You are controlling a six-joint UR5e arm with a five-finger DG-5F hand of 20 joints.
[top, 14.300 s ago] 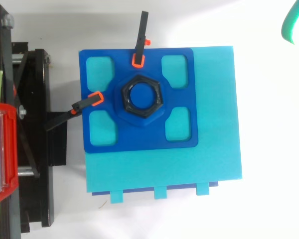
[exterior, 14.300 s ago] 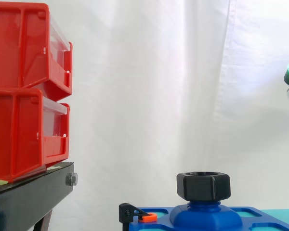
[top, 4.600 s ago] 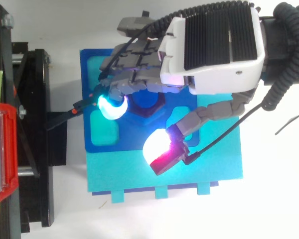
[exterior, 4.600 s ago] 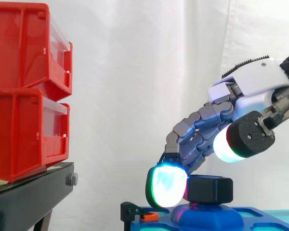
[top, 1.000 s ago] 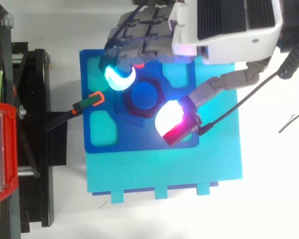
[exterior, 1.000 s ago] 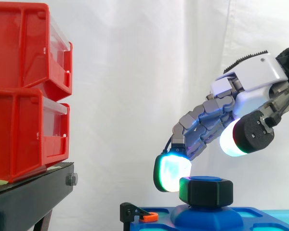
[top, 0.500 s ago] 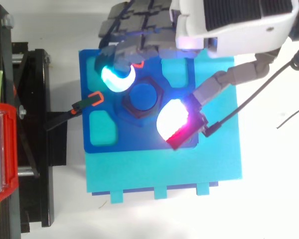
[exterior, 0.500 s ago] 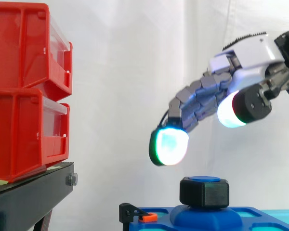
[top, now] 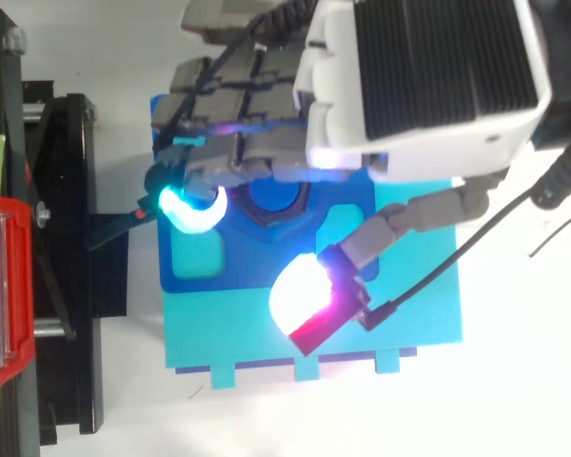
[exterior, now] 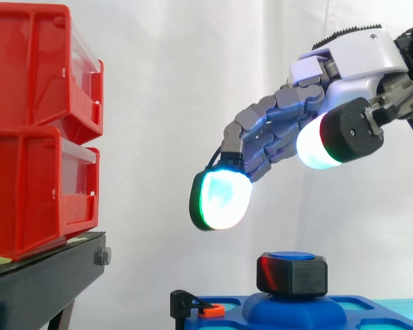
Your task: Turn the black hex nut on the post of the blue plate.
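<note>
Black hex nut (exterior: 291, 273) sits on the blue post (exterior: 289, 257) at the centre of the blue plate (top: 195, 276), which lies on a teal board (top: 409, 333). Your hand (top: 419, 76) hovers above the nut, clear of it and holding nothing, with loosely bent fingers spread wide from the thumb. You see a green-white fingertip (exterior: 221, 199) up-left of the nut and the thumb pad (exterior: 315, 150) higher. An orange-tipped clamp (exterior: 203, 309) grips the plate's edge. Red bins (exterior: 27, 130) stand on the black stand (exterior: 41, 282), well to the left.

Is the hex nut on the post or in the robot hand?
On the post: the hex nut sits level around it, with the open robot hand above, clear of it.
</note>
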